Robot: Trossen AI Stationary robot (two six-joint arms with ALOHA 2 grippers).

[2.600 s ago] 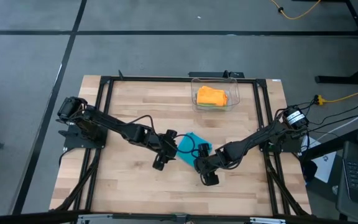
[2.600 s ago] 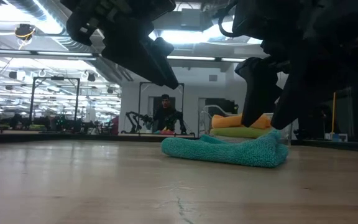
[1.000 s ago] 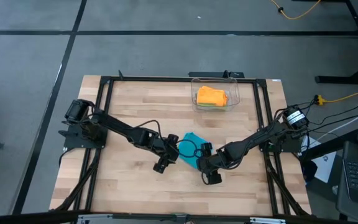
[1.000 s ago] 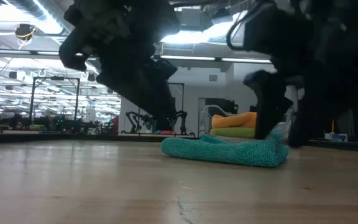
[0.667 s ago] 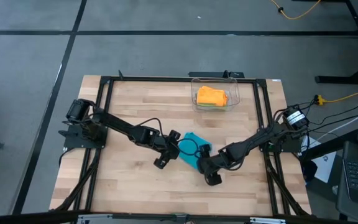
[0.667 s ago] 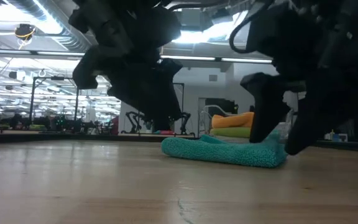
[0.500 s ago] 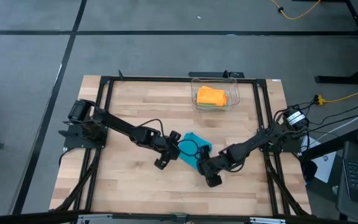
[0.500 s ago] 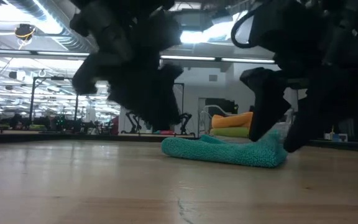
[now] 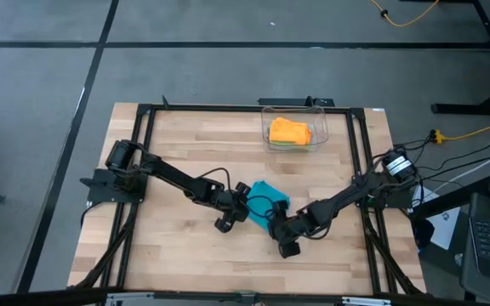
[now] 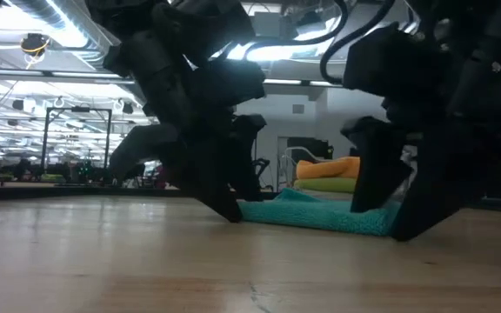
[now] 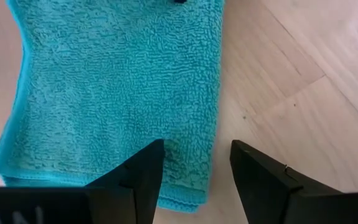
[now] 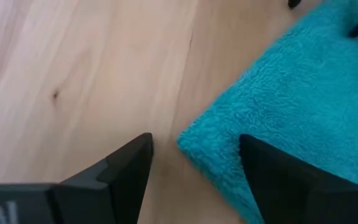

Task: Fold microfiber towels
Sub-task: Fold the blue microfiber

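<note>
step: grasping teal towel [image 9: 262, 201] mid-tabletop [image 9: 177, 144] for a fold | left end effector [image 11: 194, 165] wide, astride one corner | right end effector [image 12: 194, 163] wide, astride another corner | next: both pinch, lift, fold over

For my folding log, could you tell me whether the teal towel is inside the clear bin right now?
No, the teal towel lies on the bare wooden table between both claws, while the clear bin holds the orange towel.

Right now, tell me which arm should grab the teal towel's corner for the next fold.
Probably the right. The right gripper is open and straddles a corner of the teal towel. The left gripper, also open, straddles a straight edge.
</note>
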